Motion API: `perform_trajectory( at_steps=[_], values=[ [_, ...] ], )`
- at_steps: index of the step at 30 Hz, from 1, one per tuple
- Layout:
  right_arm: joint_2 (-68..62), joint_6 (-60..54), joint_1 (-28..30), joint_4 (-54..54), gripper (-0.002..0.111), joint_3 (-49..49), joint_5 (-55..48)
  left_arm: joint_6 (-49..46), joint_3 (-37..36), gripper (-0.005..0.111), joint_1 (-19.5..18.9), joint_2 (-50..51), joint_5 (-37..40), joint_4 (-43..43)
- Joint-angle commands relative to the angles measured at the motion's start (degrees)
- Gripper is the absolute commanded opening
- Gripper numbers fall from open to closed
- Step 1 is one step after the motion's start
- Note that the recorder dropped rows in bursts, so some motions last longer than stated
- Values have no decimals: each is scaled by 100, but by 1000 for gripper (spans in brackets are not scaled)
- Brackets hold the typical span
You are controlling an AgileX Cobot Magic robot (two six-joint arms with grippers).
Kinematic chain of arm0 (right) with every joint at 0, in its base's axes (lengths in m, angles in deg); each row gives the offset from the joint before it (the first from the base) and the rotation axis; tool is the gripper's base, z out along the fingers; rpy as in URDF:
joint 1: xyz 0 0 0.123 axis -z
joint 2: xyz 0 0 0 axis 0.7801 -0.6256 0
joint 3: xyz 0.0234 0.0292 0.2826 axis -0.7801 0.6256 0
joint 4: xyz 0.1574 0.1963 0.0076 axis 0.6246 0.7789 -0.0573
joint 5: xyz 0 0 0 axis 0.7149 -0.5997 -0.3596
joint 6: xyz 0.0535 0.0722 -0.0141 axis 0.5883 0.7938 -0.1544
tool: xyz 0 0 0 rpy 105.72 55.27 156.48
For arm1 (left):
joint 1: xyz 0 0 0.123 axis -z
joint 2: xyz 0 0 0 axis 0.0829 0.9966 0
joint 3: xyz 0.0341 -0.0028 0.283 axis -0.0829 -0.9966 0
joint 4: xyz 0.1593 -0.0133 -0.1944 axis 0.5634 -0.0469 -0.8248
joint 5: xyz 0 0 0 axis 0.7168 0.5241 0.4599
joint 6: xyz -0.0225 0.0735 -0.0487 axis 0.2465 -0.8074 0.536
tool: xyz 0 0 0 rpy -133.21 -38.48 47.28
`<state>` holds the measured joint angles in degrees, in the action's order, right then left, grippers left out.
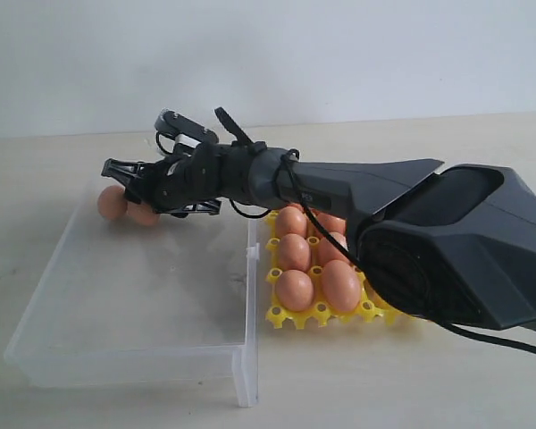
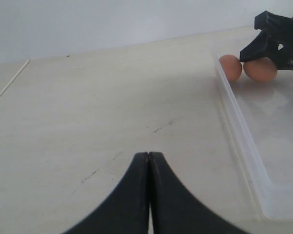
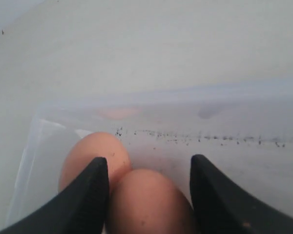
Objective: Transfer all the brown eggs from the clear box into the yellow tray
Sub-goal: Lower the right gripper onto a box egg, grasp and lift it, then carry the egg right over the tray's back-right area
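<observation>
Two brown eggs lie touching in the far left corner of the clear box point(image 1: 125, 365): one egg point(image 1: 112, 203) against the corner and a second egg point(image 1: 144, 215) beside it. My right gripper point(image 1: 138, 192) reaches across over them. In the right wrist view the right gripper point(image 3: 149, 163) is closed on the nearer egg point(image 3: 149, 200). One finger is wedged between it and the corner egg point(image 3: 90, 153); the other presses against its other side. The yellow tray point(image 1: 295, 317) holds several eggs point(image 1: 295, 290), partly hidden by the arm. My left gripper point(image 2: 149, 155) is shut and empty over bare table.
The box's low clear wall point(image 2: 239, 126) runs beside the left gripper's patch of table. A clasp tab point(image 1: 248, 253) sticks up on the box side that faces the tray. The right arm's bulky black body point(image 1: 447, 241) covers the tray's right part.
</observation>
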<state>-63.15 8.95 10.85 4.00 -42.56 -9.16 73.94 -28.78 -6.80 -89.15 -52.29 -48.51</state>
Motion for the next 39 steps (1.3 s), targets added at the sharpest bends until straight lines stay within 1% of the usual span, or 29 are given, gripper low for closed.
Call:
perform_trajectory(
  at_steps=[1,6,11,14,16,21,23,25,28,29,30,31,32,33,34,36,37,38,39],
  values=[
    [-39,-62,-60,-22,0,-32,-375,29,23,0,34,4,-52,-14],
    [216,-71,-60,-239,0,-32,-564,29,23,0,34,4,-52,-14],
    [664,-71,-60,-743,0,-32,-667,29,23,0,34,4,-52,-14],
    [1046,-97,-60,-1239,0,-32,-815,29,23,0,34,4,-52,-14],
    [1294,-351,-60,-1475,0,-32,-1016,29,23,0,34,4,-52,-14],
    [1890,-707,-60,-2368,0,-32,-1699,29,23,0,34,4,-52,-14],
    [2126,-746,-60,-2696,0,135,-1833,29,23,0,34,4,-52,-14],
    [2485,-745,-60,-3051,0,530,-1658,29,23,0,34,4,-52,-14],
    [3090,-745,-60,-3434,0,1527,-946,29,23,0,34,4,-52,-14],
    [3561,-745,-48,-3497,0,2402,-306,29,23,0,34,4,-52,-14],
    [3801,-745,-48,-3497,0,2866,37,29,23,0,34,4,-52,-14],
    [4232,-745,-48,-3497,0,3799,714,29,23,0,34,4,-52,-14],
    [4477,-745,-48,-3448,0,4256,999,29,23,0,34,4,-52,-14],
    [4975,-745,-48,-3433,0,5067,1452,29,23,0,34,4,-52,-14],
    [5225,-745,-39,-3433,0,5502,1649,29,23,0,34,4,-52,-14],
    [6098,-774,116,-3106,0,7008,2435,29,23,0,34,4,-52,-14],
    [6401,-944,144,-2875,0,7413,2671,29,23,0,34,4,-52,-14],
    [6805,-1404,229,-2268,0,8068,3011,29,23,0,34,4,-52,-14],
    [6992,-1855,272,-1736,0,8436,3149,29,23,0,34,4,-52,-14]
  ],
)
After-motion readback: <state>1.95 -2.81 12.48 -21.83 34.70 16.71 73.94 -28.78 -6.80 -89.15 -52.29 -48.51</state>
